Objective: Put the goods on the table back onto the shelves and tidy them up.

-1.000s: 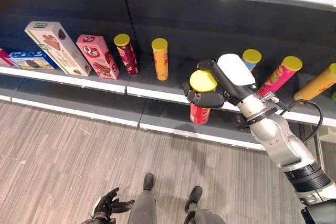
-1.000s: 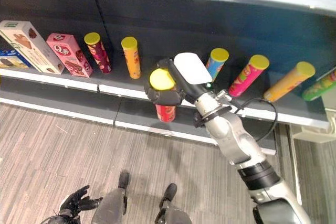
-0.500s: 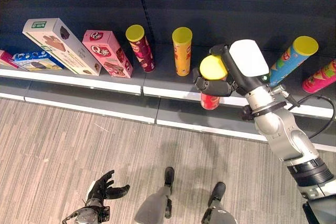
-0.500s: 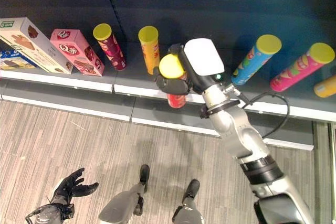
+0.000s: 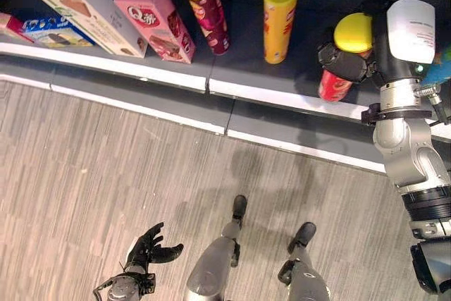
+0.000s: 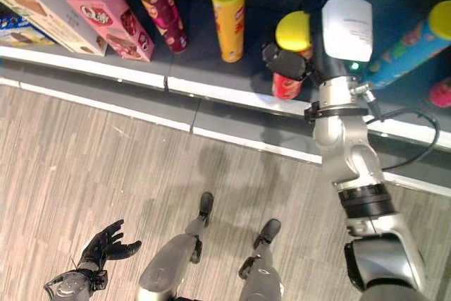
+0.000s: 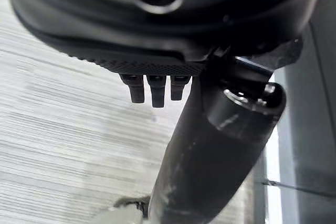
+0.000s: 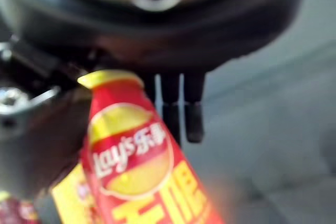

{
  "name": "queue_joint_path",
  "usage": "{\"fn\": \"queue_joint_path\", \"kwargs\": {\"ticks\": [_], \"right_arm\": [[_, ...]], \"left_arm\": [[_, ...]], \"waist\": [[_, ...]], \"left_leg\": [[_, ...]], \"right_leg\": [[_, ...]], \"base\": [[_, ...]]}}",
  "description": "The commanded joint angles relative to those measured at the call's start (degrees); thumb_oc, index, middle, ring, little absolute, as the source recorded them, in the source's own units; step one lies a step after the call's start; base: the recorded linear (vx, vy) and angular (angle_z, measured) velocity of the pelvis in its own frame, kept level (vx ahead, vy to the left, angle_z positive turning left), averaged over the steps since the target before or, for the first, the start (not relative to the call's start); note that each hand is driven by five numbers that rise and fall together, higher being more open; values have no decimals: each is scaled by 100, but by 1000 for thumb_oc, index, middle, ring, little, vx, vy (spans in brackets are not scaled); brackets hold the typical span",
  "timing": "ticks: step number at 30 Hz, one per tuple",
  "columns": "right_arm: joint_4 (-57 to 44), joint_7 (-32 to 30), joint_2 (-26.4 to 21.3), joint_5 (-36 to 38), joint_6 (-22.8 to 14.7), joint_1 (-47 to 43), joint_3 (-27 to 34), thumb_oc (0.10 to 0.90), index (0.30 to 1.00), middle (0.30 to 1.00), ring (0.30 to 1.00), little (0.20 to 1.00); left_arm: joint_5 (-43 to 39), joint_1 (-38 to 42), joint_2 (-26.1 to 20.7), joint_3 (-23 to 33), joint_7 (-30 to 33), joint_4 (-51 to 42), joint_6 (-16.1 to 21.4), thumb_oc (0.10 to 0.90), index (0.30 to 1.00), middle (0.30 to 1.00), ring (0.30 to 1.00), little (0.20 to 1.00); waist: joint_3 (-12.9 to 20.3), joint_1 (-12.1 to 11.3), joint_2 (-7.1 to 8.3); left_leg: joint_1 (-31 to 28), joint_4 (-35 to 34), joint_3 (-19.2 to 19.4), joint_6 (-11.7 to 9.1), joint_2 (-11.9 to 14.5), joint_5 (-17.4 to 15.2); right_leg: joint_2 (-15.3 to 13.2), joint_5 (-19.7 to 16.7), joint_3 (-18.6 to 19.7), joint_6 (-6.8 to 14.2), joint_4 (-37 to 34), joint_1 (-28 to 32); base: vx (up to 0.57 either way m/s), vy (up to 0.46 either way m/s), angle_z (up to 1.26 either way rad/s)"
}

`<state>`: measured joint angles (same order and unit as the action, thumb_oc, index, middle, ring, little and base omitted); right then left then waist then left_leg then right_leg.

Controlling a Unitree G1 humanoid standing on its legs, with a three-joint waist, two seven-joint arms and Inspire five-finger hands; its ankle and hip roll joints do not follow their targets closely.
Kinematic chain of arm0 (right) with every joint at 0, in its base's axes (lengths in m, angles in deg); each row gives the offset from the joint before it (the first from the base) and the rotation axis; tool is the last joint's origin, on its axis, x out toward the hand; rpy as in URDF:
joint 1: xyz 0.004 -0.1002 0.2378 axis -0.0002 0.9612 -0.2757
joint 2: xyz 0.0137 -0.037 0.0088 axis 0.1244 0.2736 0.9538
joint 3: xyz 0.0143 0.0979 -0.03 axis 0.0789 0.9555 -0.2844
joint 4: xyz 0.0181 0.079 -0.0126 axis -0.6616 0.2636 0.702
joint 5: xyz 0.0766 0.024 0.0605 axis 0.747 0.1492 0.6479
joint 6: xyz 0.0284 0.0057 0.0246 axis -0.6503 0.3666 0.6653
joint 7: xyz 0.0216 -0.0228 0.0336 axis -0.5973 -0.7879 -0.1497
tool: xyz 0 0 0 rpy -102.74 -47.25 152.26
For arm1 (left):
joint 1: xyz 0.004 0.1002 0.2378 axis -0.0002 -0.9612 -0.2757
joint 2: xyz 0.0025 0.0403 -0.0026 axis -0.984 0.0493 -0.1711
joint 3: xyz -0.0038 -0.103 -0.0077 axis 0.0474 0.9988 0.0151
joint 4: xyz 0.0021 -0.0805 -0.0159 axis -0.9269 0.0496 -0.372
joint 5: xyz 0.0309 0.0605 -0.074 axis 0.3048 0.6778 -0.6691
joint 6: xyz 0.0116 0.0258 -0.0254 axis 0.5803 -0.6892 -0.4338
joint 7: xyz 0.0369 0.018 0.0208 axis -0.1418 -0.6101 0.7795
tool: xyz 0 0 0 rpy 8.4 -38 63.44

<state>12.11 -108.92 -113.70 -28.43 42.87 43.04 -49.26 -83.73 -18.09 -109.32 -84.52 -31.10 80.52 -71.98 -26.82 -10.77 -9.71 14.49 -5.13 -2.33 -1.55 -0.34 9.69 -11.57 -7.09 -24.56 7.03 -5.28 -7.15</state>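
Observation:
A red chip can [image 5: 332, 85] with a yellow lid [image 5: 353, 32] is in my right hand [image 5: 344, 61], whose fingers are curled round its upper part. The can leans over the front of the dark shelf [image 5: 169, 75], just right of a yellow can [image 5: 279, 17]; I cannot tell whether its base touches the board. The right wrist view has the same red can [image 8: 137, 171] against the hand's fingers [image 8: 181, 109]. My left hand [image 5: 149, 250] hangs low over the floor, fingers relaxed and holding nothing, and its fingers [image 7: 152, 90] also appear in the left wrist view.
Along the shelf from the left stand a blue box [image 5: 46, 30], a cream box [image 5: 75, 3], a pink box [image 5: 155, 19] and a maroon can [image 5: 208, 9]. A blue can [image 6: 410, 46] leans right of my right hand. Wood-pattern floor [image 5: 106, 174] lies below the shelf.
The camera has tilted down, shifting the whole picture. My right hand has carried the red can inward, from in front of the shelf edge to over the board beside the yellow can.

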Motion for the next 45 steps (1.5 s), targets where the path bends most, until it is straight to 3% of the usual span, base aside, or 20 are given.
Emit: {"fn": "queue_joint_path", "kwargs": {"ticks": [1, 7, 23, 30, 45], "right_arm": [[-460, -889, -314, 67, -133, -991, 120, 400, 300, 300, 300, 300], [-430, -1280, -468, 52, 3, -1003, 422, 400, 300, 300, 300, 300], [100, -1651, -683, 631, 14, -890, 657, 400, 300, 300, 300, 300], [789, -1548, -859, 1122, -32, -1166, 376, 400, 300, 300, 300, 300], [1222, -1353, -1129, 1319, -76, -1569, -33, 400, 300, 300, 300, 300]], "left_arm": [[-118, -33, -543, -139, 207, -58, 301, 800, 900, 900, 900, 900], [-169, 8, -563, -214, 233, -185, 345, 800, 900, 900, 900, 900], [-94, 106, -588, -346, 282, -152, 403, 800, 900, 900, 900, 900], [-151, 65, -634, -353, 273, -161, 410, 800, 900, 900, 900, 900], [-183, 124, -636, -354, 263, 0, 410, 800, 900, 900, 900, 900]], "waist": [[514, -126, 198], [403, -194, 58], [324, -99, 60], [306, -32, 60], [285, 2, 139]], "left_leg": [[26, 13, -292, -268, 59, -167], [174, 13, -460, -260, -31, -113], [223, 13, -507, -270, -98, -103], [220, 13, -433, -281, -99, -103], [192, 13, -421, -292, -69, -102]], "right_leg": [[-521, 359, 183, 242, 1045, -542], [-637, 399, 70, 281, 1209, -657], [-735, 359, 37, 323, 1211, -682], [-747, 322, 113, 319, 1228, -744], [-713, 289, 119, 324, 1207, -727]], "base": [[-17, -15, 16], [3, 2, 16], [4, 3, 3], [0, 0, 0], [0, 0, 0]]}}
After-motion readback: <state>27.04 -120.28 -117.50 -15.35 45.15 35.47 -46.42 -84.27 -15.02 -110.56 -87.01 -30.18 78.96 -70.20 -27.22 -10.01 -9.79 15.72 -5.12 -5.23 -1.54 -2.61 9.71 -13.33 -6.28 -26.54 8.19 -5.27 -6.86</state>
